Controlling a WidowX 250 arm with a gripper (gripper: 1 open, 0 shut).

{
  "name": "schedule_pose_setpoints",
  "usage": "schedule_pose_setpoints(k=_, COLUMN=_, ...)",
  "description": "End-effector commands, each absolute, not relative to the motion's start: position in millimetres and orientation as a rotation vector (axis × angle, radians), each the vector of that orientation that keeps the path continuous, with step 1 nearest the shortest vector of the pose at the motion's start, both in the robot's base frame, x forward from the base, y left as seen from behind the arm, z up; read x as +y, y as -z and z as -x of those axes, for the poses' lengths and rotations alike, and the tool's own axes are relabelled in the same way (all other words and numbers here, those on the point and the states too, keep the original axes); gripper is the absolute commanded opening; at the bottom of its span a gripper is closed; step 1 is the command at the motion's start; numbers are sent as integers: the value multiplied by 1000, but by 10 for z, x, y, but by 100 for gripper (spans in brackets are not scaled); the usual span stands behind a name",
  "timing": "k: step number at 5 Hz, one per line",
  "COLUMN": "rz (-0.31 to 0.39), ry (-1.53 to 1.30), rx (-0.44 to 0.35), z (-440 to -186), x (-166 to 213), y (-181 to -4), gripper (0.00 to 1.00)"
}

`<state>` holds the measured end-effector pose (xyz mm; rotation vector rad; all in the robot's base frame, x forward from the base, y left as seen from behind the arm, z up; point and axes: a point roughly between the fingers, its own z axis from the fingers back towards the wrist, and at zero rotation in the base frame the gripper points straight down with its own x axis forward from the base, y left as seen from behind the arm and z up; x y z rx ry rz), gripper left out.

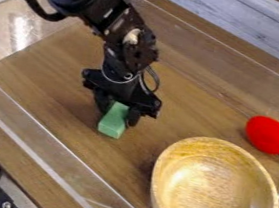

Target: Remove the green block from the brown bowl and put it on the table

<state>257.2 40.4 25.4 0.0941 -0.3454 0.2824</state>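
The flat, elongated light-green rectangular block (115, 121) was outside the bowl, over the dark-brown wood-grain tabletop (51, 80), left of the wide, round light-brown wooden bowl (215, 194) and well apart from it. Its upper end lay between the fingers of the black gripper (120, 103), while its lower end reached down to the tabletop or just above it; contact with the surface could not be told. The long axis of the block ran steeply, nearly upright in the view, tilted slightly so that the lower end pointed toward the near-left edge of the table. One broad pale face was turned toward the camera.

The black robot arm (86, 0) entered from the upper left corner, bent down through a bulky wrist, and carried the gripper pointing steeply downward at the table. The two fingers stood moderately apart, one on either side of the block's upper end, closed on its sides and holding it.

The bowl sat empty at the lower right, its thick rim whole in view. A red round toy (268, 134) lay beyond the bowl near the right edge. A clear acrylic wall (50, 167) edged the near side of the table
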Motion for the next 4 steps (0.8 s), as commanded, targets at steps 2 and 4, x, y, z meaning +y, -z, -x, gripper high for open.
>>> schedule_pose_setpoints(k=2, rz=-83, ry=-283, rx=-374, z=-2661, x=295, y=-291, gripper=0)
schedule_pose_setpoints(k=4, rz=-77, ry=-298, rx=-372, z=-2736, x=271, y=-231, gripper=0)
